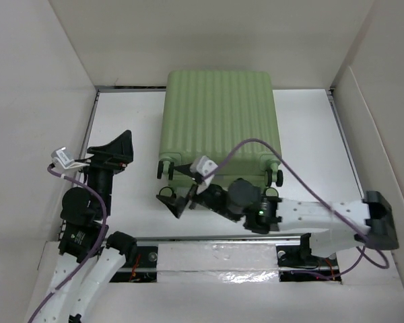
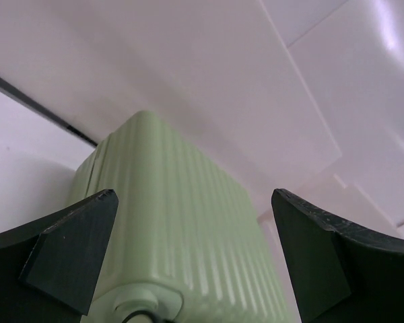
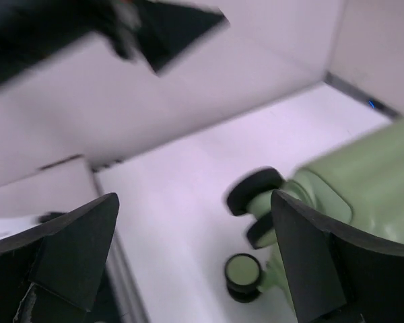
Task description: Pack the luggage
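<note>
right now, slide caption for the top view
Closed luggage lies flat; left gripper and right gripper open near its wheels.

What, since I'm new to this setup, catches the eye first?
The pale green ribbed luggage lies flat at the far middle of the table, wheels on its near edge. The right gripper hangs at its near left corner, jaws open; the left gripper sits further left, jaws open.

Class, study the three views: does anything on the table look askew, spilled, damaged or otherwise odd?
Nothing is spilled or visibly damaged. The luggage lies flat and closed, roughly square to the table. One oddity: the purple cable of the right arm loops across the luggage's near right corner, where it might snag.
</note>
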Tool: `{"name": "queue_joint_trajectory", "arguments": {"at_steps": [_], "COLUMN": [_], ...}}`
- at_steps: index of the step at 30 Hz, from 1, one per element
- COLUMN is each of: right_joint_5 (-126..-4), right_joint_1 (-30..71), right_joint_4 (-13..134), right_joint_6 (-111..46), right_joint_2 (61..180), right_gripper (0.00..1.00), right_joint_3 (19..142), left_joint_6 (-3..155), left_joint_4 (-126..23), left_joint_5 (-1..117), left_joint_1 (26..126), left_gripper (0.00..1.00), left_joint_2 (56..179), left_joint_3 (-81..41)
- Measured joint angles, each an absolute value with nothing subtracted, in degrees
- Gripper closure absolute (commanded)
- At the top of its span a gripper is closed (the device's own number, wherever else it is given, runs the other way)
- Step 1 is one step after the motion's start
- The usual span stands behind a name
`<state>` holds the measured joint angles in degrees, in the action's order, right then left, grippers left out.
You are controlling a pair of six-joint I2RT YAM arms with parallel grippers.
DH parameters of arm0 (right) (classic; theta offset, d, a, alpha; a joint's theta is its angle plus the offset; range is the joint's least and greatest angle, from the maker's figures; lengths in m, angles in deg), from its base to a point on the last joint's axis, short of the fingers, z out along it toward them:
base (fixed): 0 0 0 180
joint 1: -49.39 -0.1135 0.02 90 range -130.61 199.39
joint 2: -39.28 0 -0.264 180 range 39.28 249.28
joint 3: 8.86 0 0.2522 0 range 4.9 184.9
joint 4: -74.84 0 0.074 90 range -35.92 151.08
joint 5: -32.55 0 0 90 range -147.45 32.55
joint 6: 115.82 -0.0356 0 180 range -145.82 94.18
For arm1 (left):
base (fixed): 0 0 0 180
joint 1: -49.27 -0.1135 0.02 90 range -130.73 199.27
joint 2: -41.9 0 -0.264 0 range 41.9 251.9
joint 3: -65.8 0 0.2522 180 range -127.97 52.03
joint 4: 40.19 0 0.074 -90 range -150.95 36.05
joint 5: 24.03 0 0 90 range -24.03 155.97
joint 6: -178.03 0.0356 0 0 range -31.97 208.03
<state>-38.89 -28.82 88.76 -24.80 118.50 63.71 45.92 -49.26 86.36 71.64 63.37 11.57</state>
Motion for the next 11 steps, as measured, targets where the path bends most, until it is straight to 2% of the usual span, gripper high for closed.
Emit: {"name": "queue_joint_trajectory", "arguments": {"at_steps": [3, 5, 11], "right_joint_5": [-36.8, -33.9, -27.6], "right_joint_1": [-31.3, -28.4, -4.5], "right_joint_4": [84.3, 81.4, 74.2], "right_joint_6": [-21.2, -19.6, -21.5], "right_joint_2": [108.4, 101.0, 80.4], "right_gripper": [0.00, 0.00, 0.00], "right_joint_3": [63.8, 63.8, 58.4], "left_joint_6": [49.2, 52.0, 58.3], "left_joint_4": [-55.8, -59.2, -62.0], "left_joint_5": [84.3, 83.2, 82.1], "left_joint_1": [71.6, 71.6, 71.6], "left_gripper": [0.01, 0.01, 0.01], "left_joint_2": [62.4, 61.5, 57.2], "left_joint_3": [8.2, 6.0, 3.2]}}
